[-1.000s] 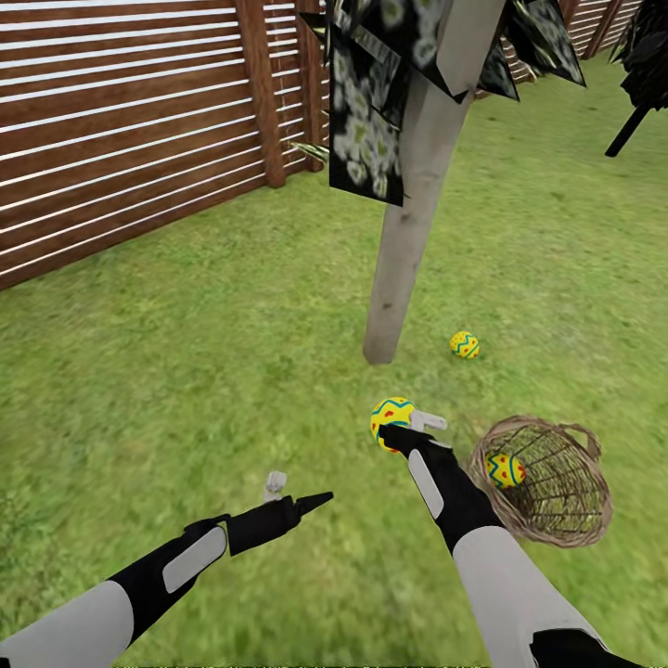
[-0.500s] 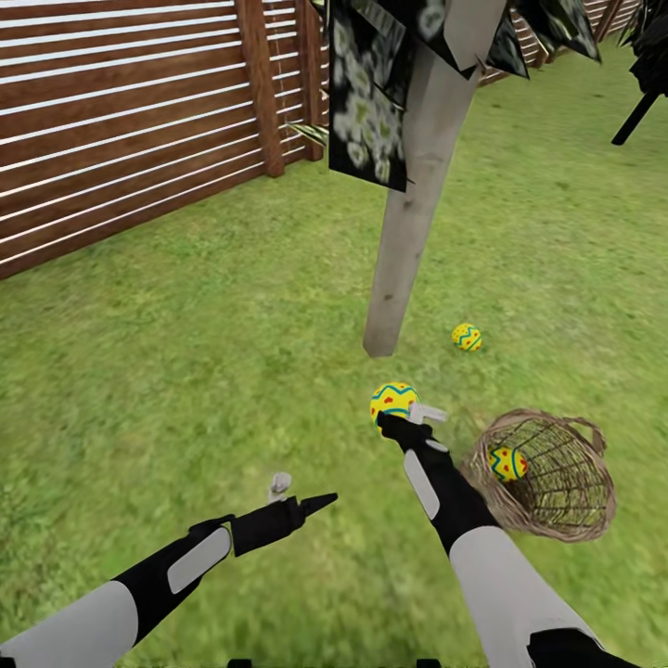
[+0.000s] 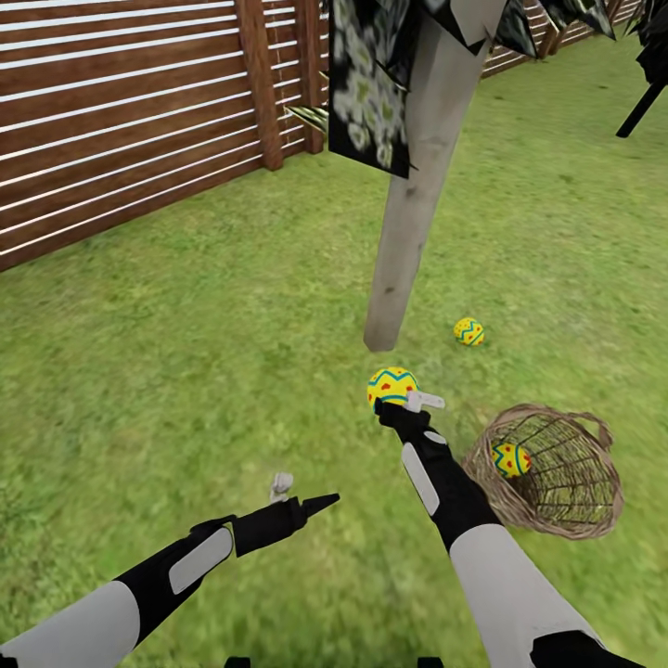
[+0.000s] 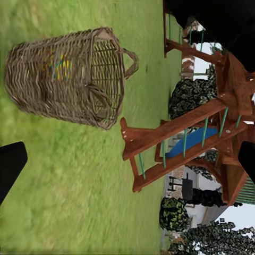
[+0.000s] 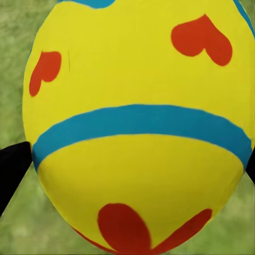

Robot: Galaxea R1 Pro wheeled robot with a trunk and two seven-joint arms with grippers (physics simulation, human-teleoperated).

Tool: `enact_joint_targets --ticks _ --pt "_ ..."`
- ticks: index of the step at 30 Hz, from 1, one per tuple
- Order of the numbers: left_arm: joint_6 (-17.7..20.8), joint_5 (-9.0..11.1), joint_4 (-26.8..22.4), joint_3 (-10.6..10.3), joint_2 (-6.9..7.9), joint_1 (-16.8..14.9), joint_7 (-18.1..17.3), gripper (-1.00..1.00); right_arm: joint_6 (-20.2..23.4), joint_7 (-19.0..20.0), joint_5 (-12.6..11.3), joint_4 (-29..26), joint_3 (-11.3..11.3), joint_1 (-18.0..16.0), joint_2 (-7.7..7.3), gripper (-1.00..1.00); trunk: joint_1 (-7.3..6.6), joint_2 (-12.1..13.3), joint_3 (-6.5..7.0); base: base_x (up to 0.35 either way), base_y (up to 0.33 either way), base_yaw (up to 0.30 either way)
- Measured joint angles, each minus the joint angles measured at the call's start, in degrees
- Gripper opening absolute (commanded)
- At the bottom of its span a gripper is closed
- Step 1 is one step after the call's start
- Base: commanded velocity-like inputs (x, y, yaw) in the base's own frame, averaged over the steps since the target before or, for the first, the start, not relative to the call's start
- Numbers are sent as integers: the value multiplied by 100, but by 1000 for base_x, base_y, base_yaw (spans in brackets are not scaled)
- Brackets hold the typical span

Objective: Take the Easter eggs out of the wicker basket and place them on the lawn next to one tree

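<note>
My right gripper (image 3: pixel 405 402) is shut on a yellow Easter egg (image 3: pixel 391 384) with blue bands and red marks, held just above the lawn (image 3: pixel 186 353) in front of the tree's pale trunk (image 3: pixel 404 232). In the right wrist view that egg (image 5: pixel 138 106) sits close up between the black fingertips (image 5: pixel 11 164). A second egg (image 3: pixel 468 331) lies on the grass right of the trunk's foot. The wicker basket (image 3: pixel 557 506) sits to the right of my right forearm with a third egg (image 3: pixel 511 459) inside. My left gripper (image 3: pixel 299 494) hangs open and empty at lower left, looking at the basket (image 4: pixel 69 74).
A brown slatted wooden fence (image 3: pixel 121 121) runs along the back left. Dark mottled leaves (image 3: pixel 371 83) hang beside the trunk. A black-trunked tree (image 3: pixel 645 107) stands at the far right. A wooden play frame with a blue slide (image 4: pixel 186 143) stands beyond the basket.
My right arm has carried its egg forward, closer to the foot of the trunk. The head view has shifted slightly. The left arm, the basket and the egg on the grass have stayed put.
</note>
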Motion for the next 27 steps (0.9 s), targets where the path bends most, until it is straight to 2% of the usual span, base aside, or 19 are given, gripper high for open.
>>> enact_joint_targets --ticks 7,12,27 --pt "10 -56 -23 -2 16 0 -73 100 5 77 -25 45 -8 0 -15 -100 154 -281 -187 0 0 0" --pt "16 -73 -52 -146 15 0 -223 100 9 79 -26 45 0 0 -10 -100 264 -481 -321 0 0 0" --pt "10 -74 -53 -158 18 0 -248 100 42 109 -34 42 17 4 2 -100 593 -1083 -722 0 0 0"
